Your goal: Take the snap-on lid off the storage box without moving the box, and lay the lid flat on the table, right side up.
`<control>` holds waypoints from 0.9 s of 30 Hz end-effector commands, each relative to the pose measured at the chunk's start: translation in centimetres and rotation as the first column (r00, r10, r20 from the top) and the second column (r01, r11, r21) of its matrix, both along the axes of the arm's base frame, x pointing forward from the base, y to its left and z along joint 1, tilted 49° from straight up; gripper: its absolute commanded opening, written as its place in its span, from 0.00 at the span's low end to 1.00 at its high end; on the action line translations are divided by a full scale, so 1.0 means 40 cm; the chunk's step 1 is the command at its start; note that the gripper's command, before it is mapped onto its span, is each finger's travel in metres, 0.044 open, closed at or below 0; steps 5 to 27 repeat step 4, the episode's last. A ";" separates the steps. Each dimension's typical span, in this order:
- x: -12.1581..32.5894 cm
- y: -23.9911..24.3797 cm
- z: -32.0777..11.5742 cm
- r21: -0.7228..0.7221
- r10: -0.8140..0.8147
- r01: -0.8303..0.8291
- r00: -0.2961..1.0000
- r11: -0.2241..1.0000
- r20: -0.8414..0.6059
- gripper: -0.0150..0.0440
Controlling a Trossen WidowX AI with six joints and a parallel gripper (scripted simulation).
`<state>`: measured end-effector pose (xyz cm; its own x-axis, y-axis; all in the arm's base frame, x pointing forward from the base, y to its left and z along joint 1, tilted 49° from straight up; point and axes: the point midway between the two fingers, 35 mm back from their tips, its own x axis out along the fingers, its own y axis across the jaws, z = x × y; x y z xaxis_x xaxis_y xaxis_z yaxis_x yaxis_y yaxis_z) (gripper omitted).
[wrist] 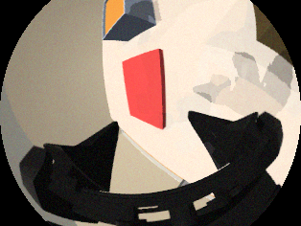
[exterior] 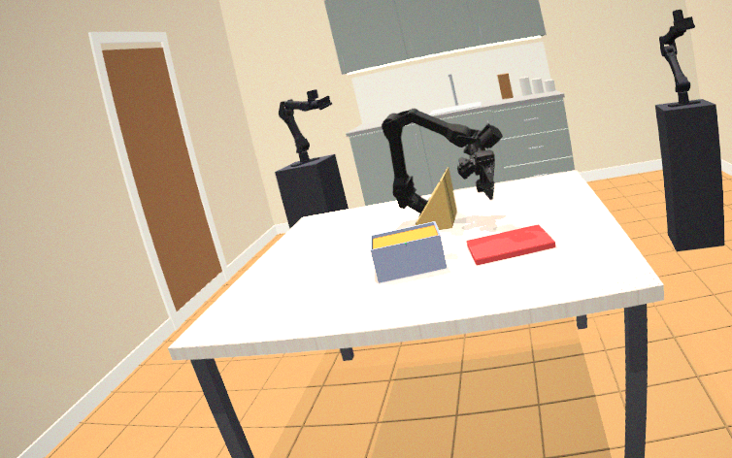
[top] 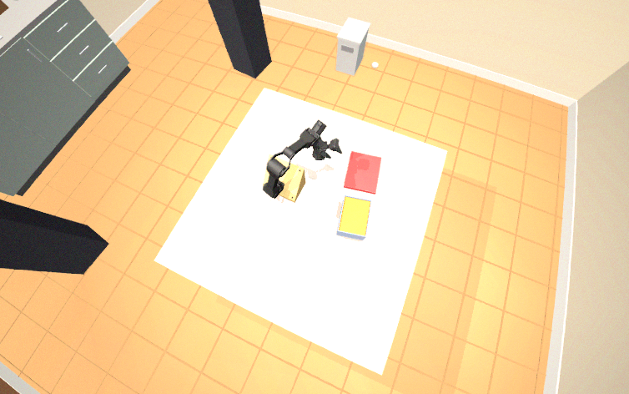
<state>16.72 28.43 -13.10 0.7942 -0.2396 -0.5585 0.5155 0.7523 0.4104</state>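
The red lid (top: 363, 179) (exterior: 510, 245) (wrist: 146, 91) lies flat on the white table (top: 278, 250) (exterior: 302, 302), its smooth, closed face up and no hollow side showing. The blue-grey storage box (top: 351, 235) (exterior: 410, 263) (wrist: 139, 28) stands upright beside it, with a gap between them. The box has no lid on it, and its open top shows yellow inside. My gripper (top: 334, 154) (exterior: 485, 193) (wrist: 153, 120) is open and empty. It is raised above the table, on the arm's side of the lid, and touches neither lid nor box.
A tan wedge-shaped block (top: 298, 184) (exterior: 444, 205) stands on the table close to my arm's base, on the arm's side of the box. Two other arms on dark pedestals (exterior: 310, 186) (exterior: 688, 173) stand on the floor beyond the table.
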 end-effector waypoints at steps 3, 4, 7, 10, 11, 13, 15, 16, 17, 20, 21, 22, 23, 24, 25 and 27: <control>-0.001 0.000 -0.001 0.001 0.000 0.000 1.000 1.000 -0.003 1.00; -0.001 0.000 -0.001 0.001 0.000 0.000 1.000 1.000 -0.003 1.00; -0.001 0.000 -0.001 0.001 0.000 0.000 1.000 1.000 -0.003 1.00; -0.001 0.000 -0.001 0.001 0.000 0.000 1.000 1.000 -0.003 1.00; -0.001 0.000 -0.001 0.001 0.000 0.000 1.000 1.000 -0.003 1.00; -0.001 0.000 -0.001 0.001 0.000 0.000 1.000 1.000 -0.003 1.00; -0.001 0.000 -0.001 0.001 0.000 0.000 1.000 1.000 -0.003 1.00; -0.001 0.000 -0.001 0.001 0.000 0.000 1.000 1.000 -0.003 1.00; -0.001 0.000 -0.001 0.001 0.000 0.000 1.000 1.000 -0.003 1.00; -0.001 0.000 -0.001 0.001 0.000 0.000 1.000 1.000 -0.003 1.00; -0.001 0.000 -0.001 0.001 0.000 0.000 1.000 1.000 -0.003 1.00; -0.001 0.000 -0.001 0.001 0.000 0.000 1.000 1.000 -0.003 1.00; -0.001 0.000 -0.001 0.001 0.000 0.000 1.000 1.000 -0.003 1.00; -0.001 0.000 -0.001 0.001 0.000 0.000 1.000 1.000 -0.003 1.00; -0.001 0.000 -0.001 0.001 0.000 0.000 1.000 1.000 -0.003 1.00; -0.001 0.000 -0.001 0.001 0.000 0.000 1.000 1.000 -0.003 1.00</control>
